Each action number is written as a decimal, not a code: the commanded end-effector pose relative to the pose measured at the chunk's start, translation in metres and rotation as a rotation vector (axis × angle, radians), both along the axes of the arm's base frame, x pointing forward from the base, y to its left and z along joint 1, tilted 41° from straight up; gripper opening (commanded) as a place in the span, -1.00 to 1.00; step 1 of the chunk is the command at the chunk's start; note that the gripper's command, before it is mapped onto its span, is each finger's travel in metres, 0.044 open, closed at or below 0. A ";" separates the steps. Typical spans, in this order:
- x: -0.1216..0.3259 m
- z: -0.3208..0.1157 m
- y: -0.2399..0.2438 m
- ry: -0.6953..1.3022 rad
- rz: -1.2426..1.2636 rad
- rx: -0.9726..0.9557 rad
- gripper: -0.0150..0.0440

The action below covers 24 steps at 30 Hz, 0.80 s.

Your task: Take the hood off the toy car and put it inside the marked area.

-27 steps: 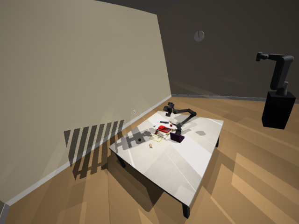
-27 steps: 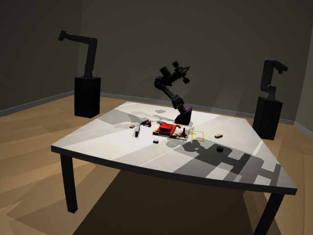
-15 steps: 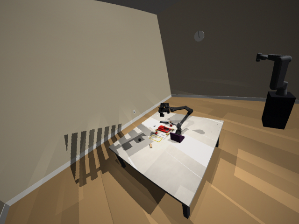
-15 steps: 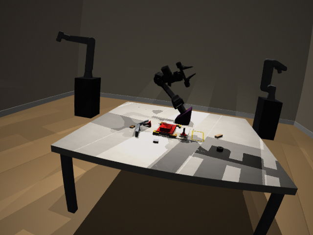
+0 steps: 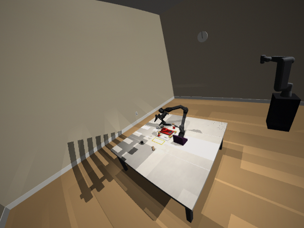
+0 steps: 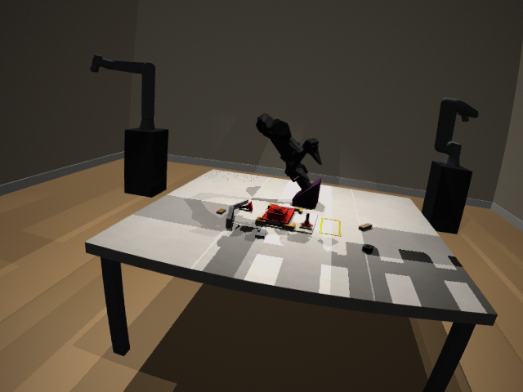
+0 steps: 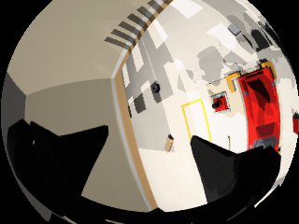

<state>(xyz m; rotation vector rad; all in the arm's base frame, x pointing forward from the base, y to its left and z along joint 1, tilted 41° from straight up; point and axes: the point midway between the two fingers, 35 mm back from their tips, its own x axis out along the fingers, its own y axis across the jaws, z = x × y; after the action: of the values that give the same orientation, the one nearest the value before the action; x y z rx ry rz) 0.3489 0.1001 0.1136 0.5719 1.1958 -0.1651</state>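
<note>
black bar [image 6: 233, 212]: lying on the table [image 6: 177, 248], well left of the toy car
toy car [image 6: 276, 214]: red, on a yellow-cornered base plate, mid-table
hood: cannot pick it out as a separate part; the car's red top looks whole
gripper [image 6: 310, 153]: in the air above and behind the car, fingers spread wide, nothing between them, touching nothing
marked area [image 6: 330, 226]: yellow outline just right of the car's plate
brown block [image 6: 365, 226]: right of the outline
black ring [image 6: 368, 248]: near that block, closer to the front edge
</note>
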 end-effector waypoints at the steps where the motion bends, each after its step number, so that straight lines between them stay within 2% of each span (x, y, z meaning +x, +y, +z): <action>1: 0.003 -0.017 -0.055 0.138 0.037 -0.348 1.00; 7: -0.004 -0.014 -0.135 0.449 0.213 -0.841 1.00; 9: -0.005 -0.010 -0.149 0.522 0.266 -0.931 1.00; 24: -0.004 -0.013 -0.151 0.531 0.273 -0.941 1.00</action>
<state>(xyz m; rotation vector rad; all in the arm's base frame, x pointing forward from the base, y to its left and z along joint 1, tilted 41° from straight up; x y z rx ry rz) 0.3431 -0.0495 0.1015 -0.4824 1.5160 -0.6317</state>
